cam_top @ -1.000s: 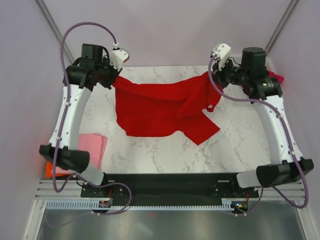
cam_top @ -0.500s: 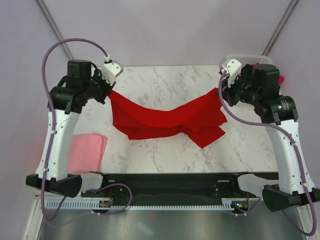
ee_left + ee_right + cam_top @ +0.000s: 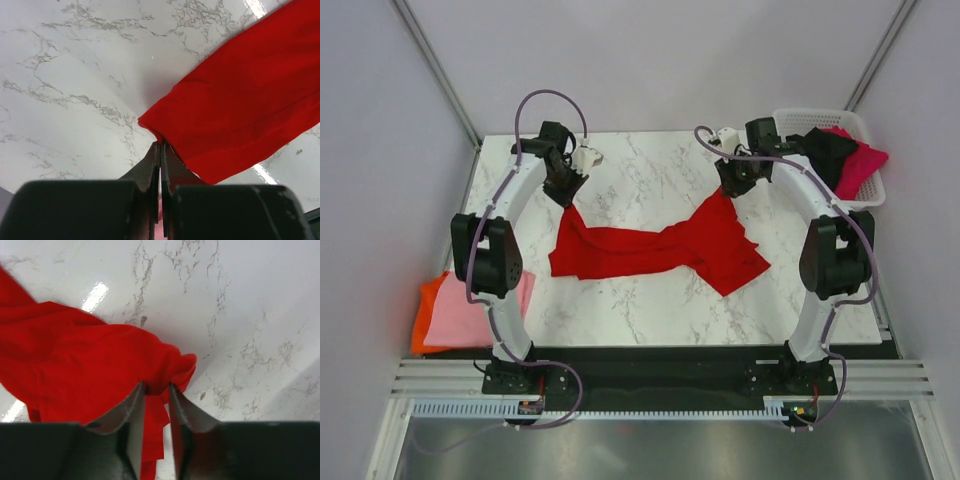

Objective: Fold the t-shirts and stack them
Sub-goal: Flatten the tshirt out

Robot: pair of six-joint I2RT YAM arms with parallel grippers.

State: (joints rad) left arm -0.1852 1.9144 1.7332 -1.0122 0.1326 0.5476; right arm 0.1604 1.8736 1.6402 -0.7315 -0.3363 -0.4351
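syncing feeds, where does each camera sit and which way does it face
top external: above and behind the bases, facing down at the table, both arms, red t-shirt, basket.
left wrist: on that arm, facing down past the left gripper pinching the t-shirt.
right wrist: on that arm, facing down past the right gripper straddling the t-shirt.
shared: all show the red t-shirt on the table.

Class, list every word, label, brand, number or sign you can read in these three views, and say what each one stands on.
No text can be read in any view.
The red t-shirt, the folded pink and orange shirts, the white basket and the marble table show no print.
The small fittings on the near rail are too small to tell whether they bear any marking.
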